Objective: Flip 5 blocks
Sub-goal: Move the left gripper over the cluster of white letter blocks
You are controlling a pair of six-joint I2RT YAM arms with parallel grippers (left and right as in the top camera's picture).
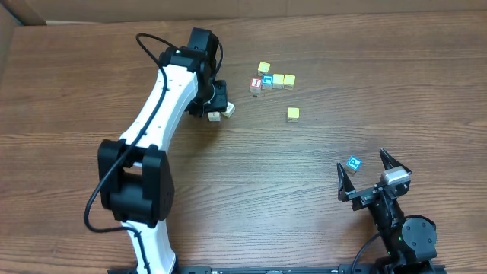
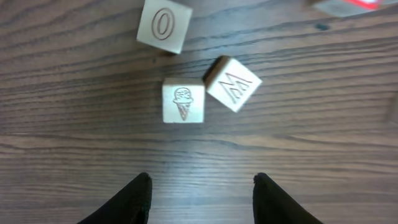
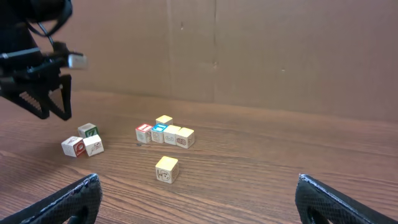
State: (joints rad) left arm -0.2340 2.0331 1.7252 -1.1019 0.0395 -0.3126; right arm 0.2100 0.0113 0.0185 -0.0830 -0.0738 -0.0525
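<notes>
The left gripper [image 2: 202, 182] points down at the wooden table [image 2: 74, 143], its 2 black fingers parted and holding nothing. The left arm reaches far forward with its wrist bent down. Just ahead of the tips lies a cream-white wooden cube with an engraved ice-cream cone [image 2: 183, 104], square to the jaws and slightly left of their midline. A cream cube engraved M [image 2: 232, 83], turned diagonally, touches its far right corner. A cream cube engraved O [image 2: 163, 25] sits beyond, apart. Farther off, a yellow cube [image 1: 293, 113] stands alone. A blue-faced cube [image 1: 354, 163] lies on the table well below the right gripper [image 1: 361, 158], which is spread wide and empty.
</notes>
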